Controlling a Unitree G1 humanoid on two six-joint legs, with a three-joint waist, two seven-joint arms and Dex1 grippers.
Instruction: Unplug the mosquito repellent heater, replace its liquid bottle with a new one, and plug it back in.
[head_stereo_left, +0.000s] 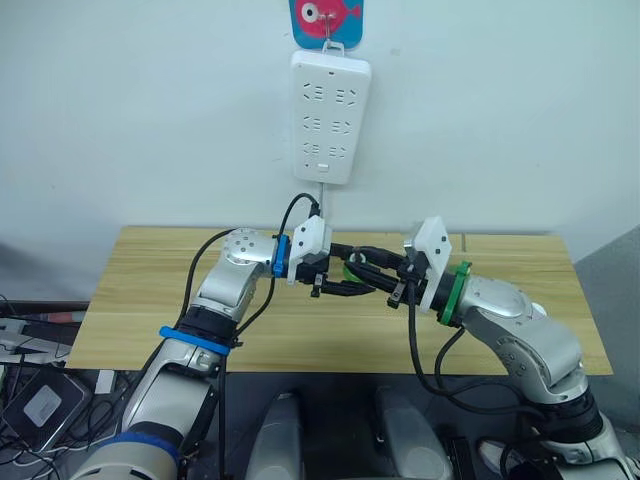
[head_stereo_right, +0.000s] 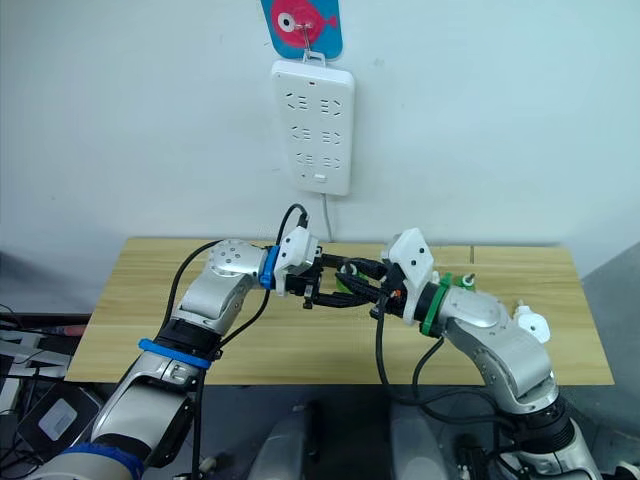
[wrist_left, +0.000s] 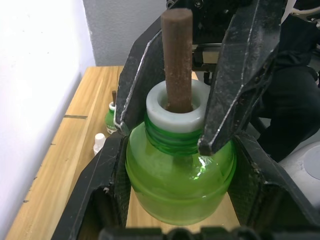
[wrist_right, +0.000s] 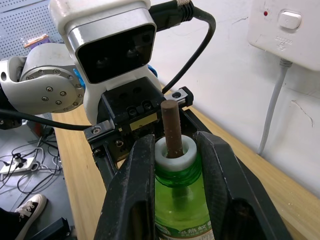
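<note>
- Left eye view: you see the left hand (head_stereo_left: 335, 285) and the right hand (head_stereo_left: 372, 277) meeting in the middle of the frame, above the wooden surface (head_stereo_left: 150, 290), under the white power strip (head_stereo_left: 330, 115) on the wall.
- Both hands are closed on one green liquid bottle (wrist_left: 180, 180). The left hand grips its round body; the right hand's fingers (wrist_right: 132, 190) clamp its neck, just below the white collar (wrist_right: 175, 155).
- The brown wick (wrist_right: 171, 127) gives the long axis of the bottle; it runs upright between the fingers of both hands.
- I think this is a handover; one hand must release before the bottle can travel.
- A second green bottle (wrist_left: 112, 116) and a small white cap (wrist_left: 99, 143) stand on the surface at middle left of the left wrist view.
- I cannot say with certainty where the heater is.
</note>
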